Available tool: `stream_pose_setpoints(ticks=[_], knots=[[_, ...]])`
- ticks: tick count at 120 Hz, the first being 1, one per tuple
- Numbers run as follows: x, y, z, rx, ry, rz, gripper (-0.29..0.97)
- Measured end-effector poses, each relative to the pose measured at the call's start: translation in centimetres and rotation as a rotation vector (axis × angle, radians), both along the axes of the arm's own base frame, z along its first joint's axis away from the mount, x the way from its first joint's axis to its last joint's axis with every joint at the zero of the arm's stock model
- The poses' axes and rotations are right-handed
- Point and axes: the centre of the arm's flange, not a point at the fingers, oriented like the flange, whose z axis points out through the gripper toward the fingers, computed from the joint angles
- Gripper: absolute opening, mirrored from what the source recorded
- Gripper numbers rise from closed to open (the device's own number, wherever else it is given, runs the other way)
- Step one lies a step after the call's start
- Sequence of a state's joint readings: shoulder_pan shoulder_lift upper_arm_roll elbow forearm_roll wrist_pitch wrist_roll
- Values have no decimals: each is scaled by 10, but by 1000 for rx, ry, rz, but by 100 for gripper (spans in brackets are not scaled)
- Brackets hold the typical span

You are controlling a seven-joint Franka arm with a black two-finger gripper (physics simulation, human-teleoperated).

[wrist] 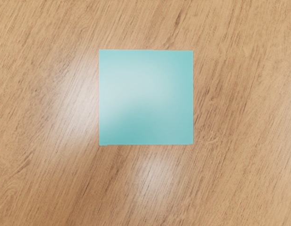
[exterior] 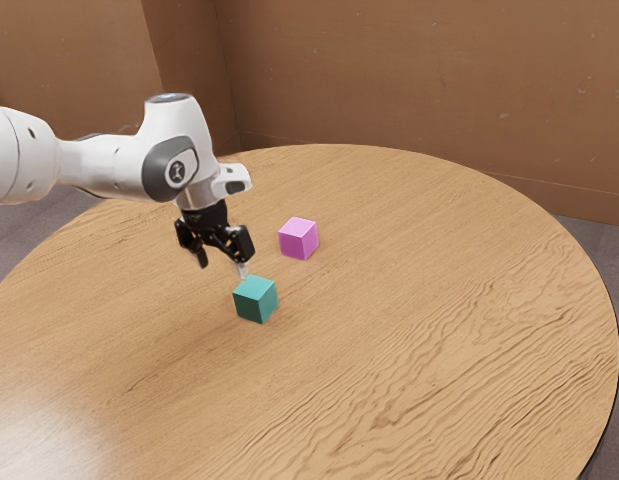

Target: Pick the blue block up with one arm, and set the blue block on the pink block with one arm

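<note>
A teal-blue block (exterior: 255, 299) rests on the round wooden table (exterior: 409, 330), toward the exterior view's left of centre. A pink block (exterior: 298, 238) stands a short way beyond it, toward the exterior view's right. My gripper (exterior: 222, 263) hangs just above and slightly to the exterior view's left of the teal-blue block, open, with nothing between its fingers. In the wrist view the teal-blue block (wrist: 145, 97) appears as a flat square top face straight under my hand, lying on bare wood.
The table's curved edge (exterior: 599, 400) runs along the exterior view's right and back. Brown walls (exterior: 389, 70) stand behind the table. Bare wood lies all around both blocks.
</note>
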State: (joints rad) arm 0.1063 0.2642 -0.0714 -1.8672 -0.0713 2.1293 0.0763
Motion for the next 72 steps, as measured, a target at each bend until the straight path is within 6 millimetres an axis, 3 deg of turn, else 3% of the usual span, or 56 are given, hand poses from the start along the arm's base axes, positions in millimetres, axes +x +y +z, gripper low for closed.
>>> stream_pose_setpoints(ticks=[26,37,46,72], knots=[[9,-14,-34,-18,2,-9,68],[30,-19,-25,-18,-42,-19,68],[43,-27,-31,-21,-53,-32,68],[44,-17,-56,-21,-17,-23,68]])
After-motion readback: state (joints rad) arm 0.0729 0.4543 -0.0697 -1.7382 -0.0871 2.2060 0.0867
